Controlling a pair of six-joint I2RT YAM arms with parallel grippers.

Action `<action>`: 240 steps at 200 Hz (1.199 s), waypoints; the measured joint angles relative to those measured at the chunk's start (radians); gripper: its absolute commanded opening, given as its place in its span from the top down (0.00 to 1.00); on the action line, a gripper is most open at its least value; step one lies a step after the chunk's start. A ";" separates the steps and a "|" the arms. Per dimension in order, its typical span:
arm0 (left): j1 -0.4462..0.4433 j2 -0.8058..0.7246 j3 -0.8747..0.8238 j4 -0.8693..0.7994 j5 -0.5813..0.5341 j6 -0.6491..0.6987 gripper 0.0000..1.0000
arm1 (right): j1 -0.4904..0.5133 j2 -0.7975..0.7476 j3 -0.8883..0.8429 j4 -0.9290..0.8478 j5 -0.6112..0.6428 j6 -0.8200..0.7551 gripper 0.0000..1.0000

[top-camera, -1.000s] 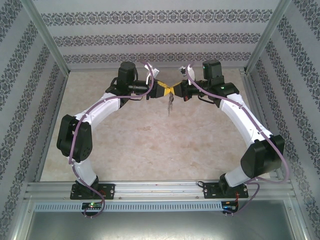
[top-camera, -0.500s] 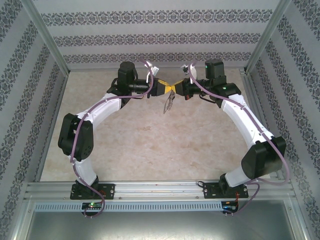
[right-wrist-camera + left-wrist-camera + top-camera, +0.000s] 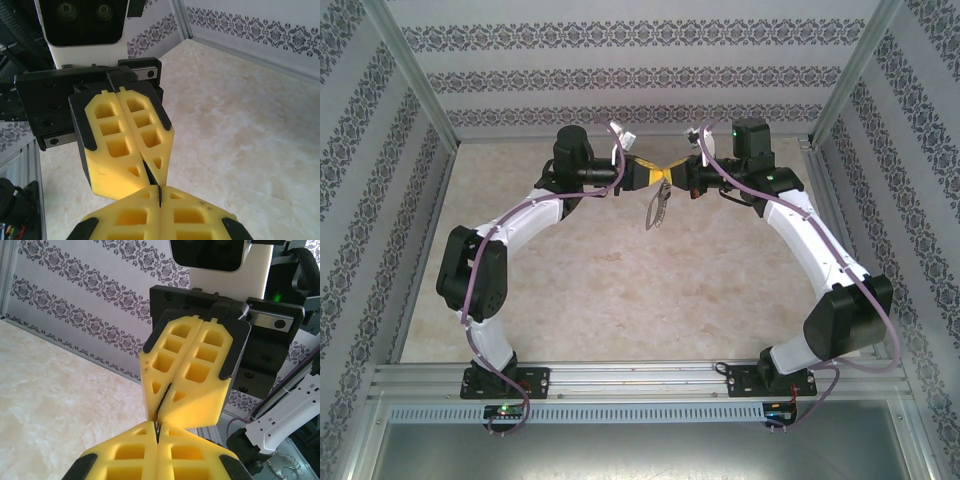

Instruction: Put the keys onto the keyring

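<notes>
Above the back middle of the table my left gripper (image 3: 657,176) and right gripper (image 3: 670,177) meet tip to tip, the left almost shut, the right shut. The keyring (image 3: 658,208), a thin silver-grey loop with a short chain, hangs just below that meeting point. In the left wrist view my left gripper (image 3: 158,427) pinches a thin dark metal edge, and the right gripper's fingers (image 3: 190,390) opposite pinch a dark sliver too. The right wrist view gives the same from the other side: right gripper (image 3: 159,190), left gripper's fingers (image 3: 117,165). The keys are hidden.
The beige marble tabletop (image 3: 620,290) lies well below both grippers. Patterned walls (image 3: 640,70) close in the back and sides, with metal posts at the corners. An aluminium rail (image 3: 640,380) runs along the near edge by the arm bases.
My left gripper has closed almost fully at the meeting point. The hanging keyring swung slightly left, then back. The right arm shifted a little towards the back.
</notes>
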 measured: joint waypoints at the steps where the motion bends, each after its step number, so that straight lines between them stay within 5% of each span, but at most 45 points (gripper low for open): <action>1: 0.000 0.000 -0.002 0.004 -0.001 -0.002 1.00 | 0.000 0.000 -0.001 0.002 0.000 0.000 1.00; 55: -0.013 0.000 -0.041 0.085 -0.031 -0.021 1.00 | -0.044 -0.039 -0.089 0.150 0.008 0.114 0.60; 155: -0.023 -0.048 -0.103 0.131 -0.124 -0.010 1.00 | -0.101 -0.311 -0.538 0.573 0.203 0.386 0.57; 240: -0.023 -0.060 -0.105 0.172 -0.154 -0.014 1.00 | 0.066 -0.267 -0.626 0.731 0.315 0.446 0.57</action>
